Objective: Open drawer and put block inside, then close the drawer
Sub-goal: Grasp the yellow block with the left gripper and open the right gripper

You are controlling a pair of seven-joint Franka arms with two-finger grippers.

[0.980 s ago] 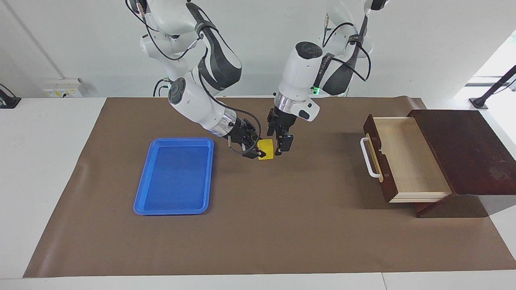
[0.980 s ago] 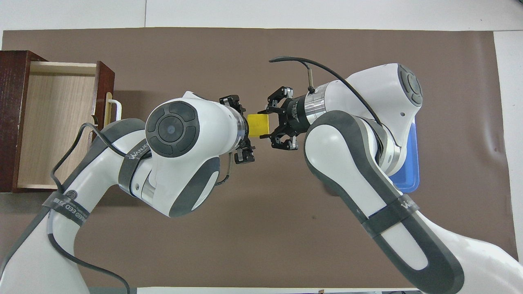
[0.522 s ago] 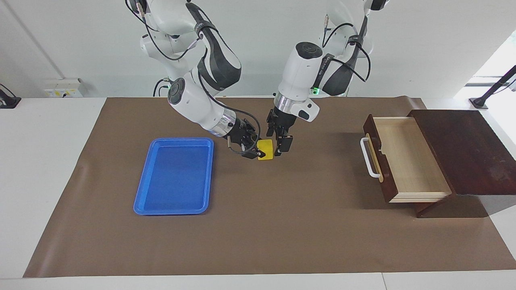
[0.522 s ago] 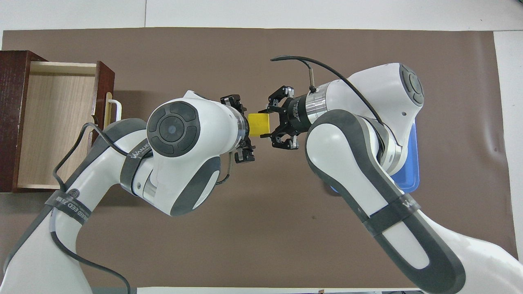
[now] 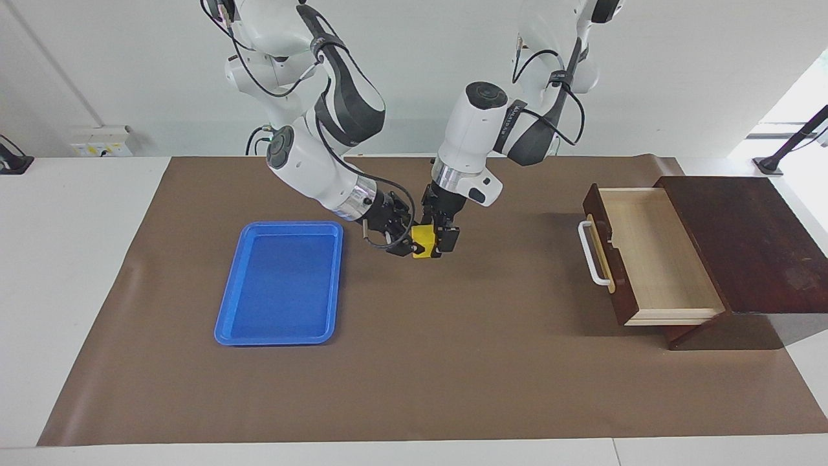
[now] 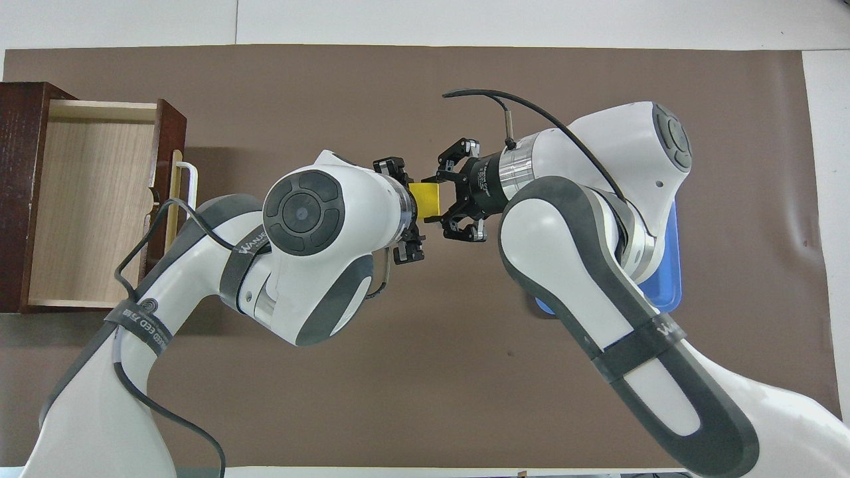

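Toward the right arm's end of the table: a blue tray [image 5: 277, 339], flat on the brown mat [image 5: 453, 362], apart from the work and no part of the task.

Beside it, over the mat's middle: the right gripper [image 5: 409, 244], reaching in slantwise and pinching the block [image 5: 424, 250] by the end turned toward the tray. Seems to hold the yellow cube well above the mat, leaving its other end free to be taken.

Next, the left gripper [image 5: 441, 241], pointing down from above and set about that free end of the block. Cannot tell whether clamped on it or merely straddling it. Looks like a hand-over in the air, meant to pass the block to the arm whose base is at the cabinet's end.

Toward the left arm's end: the drawer [image 5: 653, 252], pulled well out of its dark cabinet [image 5: 744, 239], white handle facing the middle of the table, pale inside bare. Stands open, most likely, to take the block from above without further fuss. Opening done, by the look of it; placing and closing not yet done.
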